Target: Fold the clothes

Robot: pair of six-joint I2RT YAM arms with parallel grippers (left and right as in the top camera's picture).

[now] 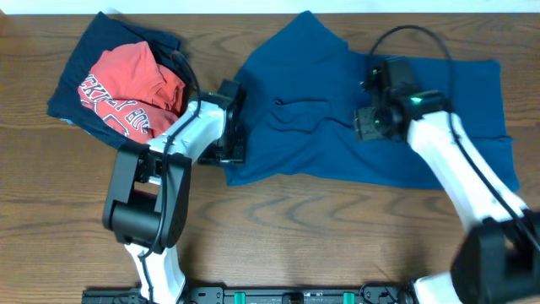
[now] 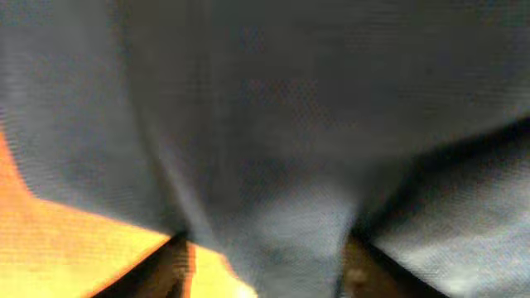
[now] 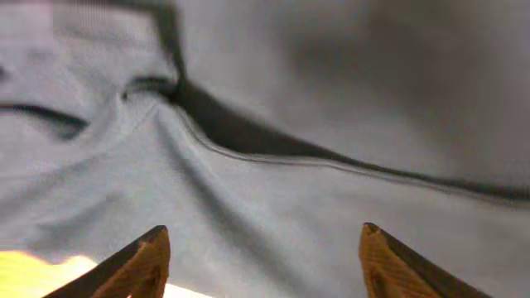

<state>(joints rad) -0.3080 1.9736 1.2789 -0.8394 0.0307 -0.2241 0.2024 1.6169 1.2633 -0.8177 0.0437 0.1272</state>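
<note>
The blue T-shirt (image 1: 380, 101) lies spread and rumpled across the middle and right of the table. My left gripper (image 1: 233, 128) sits at the shirt's left edge. In the left wrist view, blue cloth (image 2: 273, 149) fills the frame and drapes between the left gripper's (image 2: 267, 269) half-parted fingers, with a strip of table showing beside one finger. My right gripper (image 1: 369, 122) hovers over the middle of the shirt. The right wrist view shows the right gripper (image 3: 263, 248) open wide above a seam and folds in the cloth (image 3: 248, 157). The red tee (image 1: 131, 84) lies crumpled on the navy garment (image 1: 80, 80).
The red and navy pile takes up the far left corner, close behind the left arm (image 1: 160, 186). Bare wooden table (image 1: 321, 236) runs along the front. The right arm (image 1: 460, 177) crosses over the shirt's right side.
</note>
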